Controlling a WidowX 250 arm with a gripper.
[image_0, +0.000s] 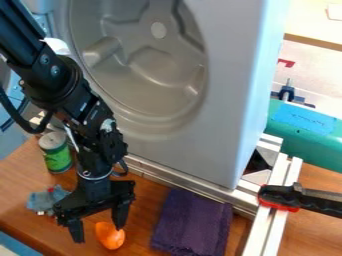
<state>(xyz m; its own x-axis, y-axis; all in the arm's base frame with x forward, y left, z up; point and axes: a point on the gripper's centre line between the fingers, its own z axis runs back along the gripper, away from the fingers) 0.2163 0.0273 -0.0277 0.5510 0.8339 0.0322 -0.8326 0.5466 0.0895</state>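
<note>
Wide-open claw (99, 234) by the orange object (109, 236), lower left.
Looks pre-grasp to me; gripping would call for centring first.

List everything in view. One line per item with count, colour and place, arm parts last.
Large panel: one, grey, with a round recess, upright at centre
Can: one, green with a pale lid, left
Crumpled cloth-like item: one, blue-grey, lower left
Small rounded object: one, orange, bottom, by the hand
Cloth: one, purple, bottom centre
Metal rails: several, silver, under and right of the panel
Large clamp: one, black and red, right
Box-like item: one, teal, right
Tape: one piece, blue, on the teal item
Table: one, brown, underneath
Arm: one, black, upper left
Hand: one, black, lower left, open
</note>
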